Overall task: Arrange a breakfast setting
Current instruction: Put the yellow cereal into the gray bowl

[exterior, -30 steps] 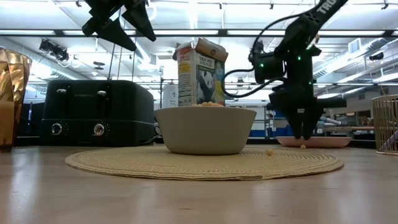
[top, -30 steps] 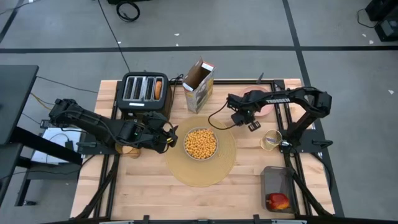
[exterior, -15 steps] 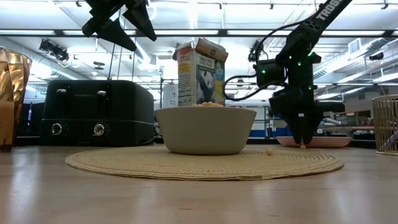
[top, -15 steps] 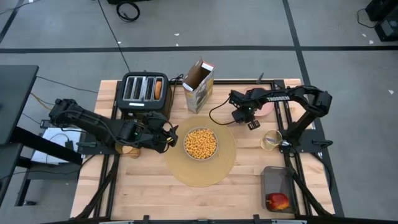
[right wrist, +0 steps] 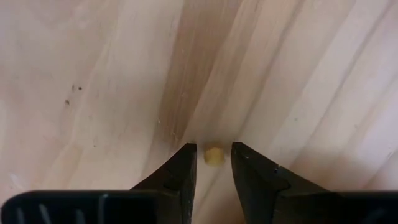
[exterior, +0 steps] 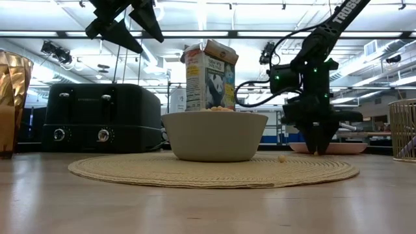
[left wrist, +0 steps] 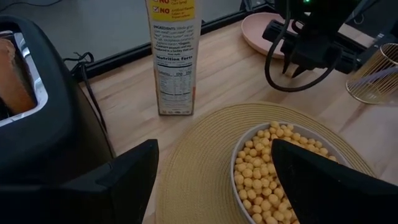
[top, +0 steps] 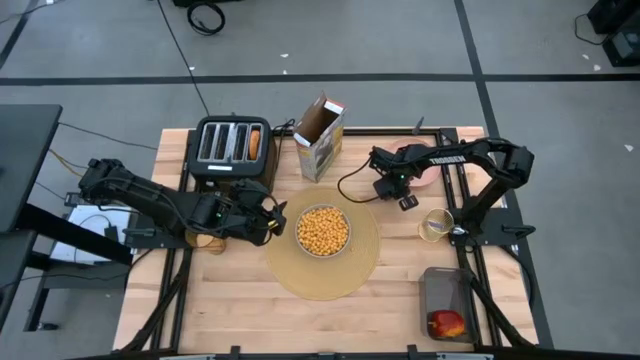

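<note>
A pale grey bowl [top: 323, 231] full of cereal stands on the round tan placemat [top: 322, 270]. The pink plate [top: 430, 180] lies at the far right, partly under my right arm. My right gripper [right wrist: 213, 163] points straight down just above the table beside the plate, narrowly open. Its fingertips stand on either side of a loose cereal piece [right wrist: 213, 155] without touching it. My left gripper [left wrist: 217, 186] hangs wide open above the mat's left side, next to the bowl. The amber cup [exterior: 13, 104] stands at the left. A red apple [top: 447, 323] lies in a dark container. A bread piece [top: 254, 143] sticks out of the toaster.
A black toaster [top: 233, 148] and an open cereal carton [top: 320, 135] stand at the far edge. A gold wire holder [top: 437, 224] sits right of the mat. Another cereal piece [exterior: 281, 158] lies on the mat. Bare wood shows along the near edge.
My right gripper has sunk a little toward the table beside the pink plate, its fingers staying narrowly apart.
</note>
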You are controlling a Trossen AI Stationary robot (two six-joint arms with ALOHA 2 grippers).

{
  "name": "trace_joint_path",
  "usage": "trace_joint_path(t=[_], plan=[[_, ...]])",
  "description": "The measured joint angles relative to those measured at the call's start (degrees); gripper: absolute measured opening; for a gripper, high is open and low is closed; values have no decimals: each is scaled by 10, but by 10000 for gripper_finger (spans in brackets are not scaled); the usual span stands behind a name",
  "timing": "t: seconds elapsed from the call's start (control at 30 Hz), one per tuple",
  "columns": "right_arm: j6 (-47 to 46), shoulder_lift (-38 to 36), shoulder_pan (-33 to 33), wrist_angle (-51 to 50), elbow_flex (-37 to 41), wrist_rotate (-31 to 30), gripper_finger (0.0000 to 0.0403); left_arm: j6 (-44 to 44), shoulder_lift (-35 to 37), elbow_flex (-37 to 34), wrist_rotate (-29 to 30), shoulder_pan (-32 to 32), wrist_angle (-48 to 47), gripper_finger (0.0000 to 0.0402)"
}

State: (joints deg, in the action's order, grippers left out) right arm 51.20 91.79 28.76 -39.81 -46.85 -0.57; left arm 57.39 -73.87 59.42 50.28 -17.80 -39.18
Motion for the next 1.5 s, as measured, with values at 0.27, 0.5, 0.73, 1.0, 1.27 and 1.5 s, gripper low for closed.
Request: trace_joint_path(t=[0.27, 0.5, 0.73, 1.0, 1.27, 1.5], plan=[[-4, 0, 13, 0, 0, 2, 89, 5, 0, 0, 0, 0, 0, 318], [-6, 0, 18, 0, 0, 10, 79, 5, 0, 0, 0, 0, 0, 318], [-17, 13, 18, -1, -2, 21, 79, 5, 0, 0, 0, 0, 0, 318], [-20, 14, 17, 0, -1, 21, 79, 5, 0, 0, -1, 0, -1, 318], [-20, 16, 17, 0, -1, 21, 66, 5, 0, 0, -2, 0, -1, 318], [-22, 16, 17, -1, -1, 21, 61, 5, 0, 0, -2, 0, 0, 318]])
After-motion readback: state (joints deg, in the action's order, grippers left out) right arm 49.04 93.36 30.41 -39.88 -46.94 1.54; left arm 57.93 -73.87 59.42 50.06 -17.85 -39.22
